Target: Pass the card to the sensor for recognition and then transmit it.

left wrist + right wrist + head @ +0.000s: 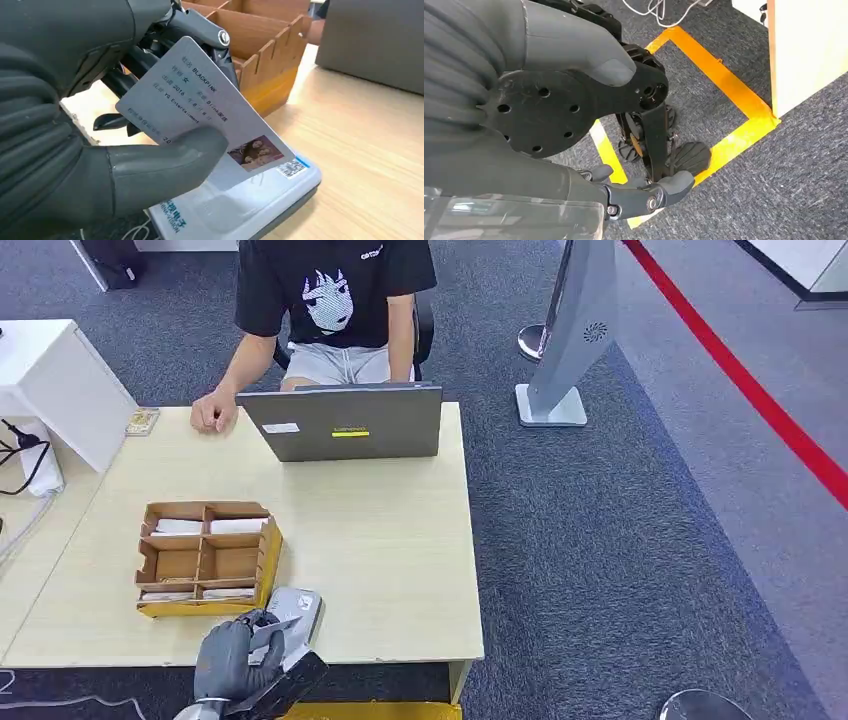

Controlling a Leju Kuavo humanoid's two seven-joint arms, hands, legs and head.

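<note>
One card, one sensor, one divided box, one laptop.

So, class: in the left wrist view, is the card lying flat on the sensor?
No: the left hand holds the card tilted above the sensor.

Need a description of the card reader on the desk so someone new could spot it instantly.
Start at the pale wooden table and go to its near edge, just past the cardboard divider box. The card reader is the flat light-grey slab there, with a barcode sticker and blue print on top. The left hand holds a card just above it.
</note>
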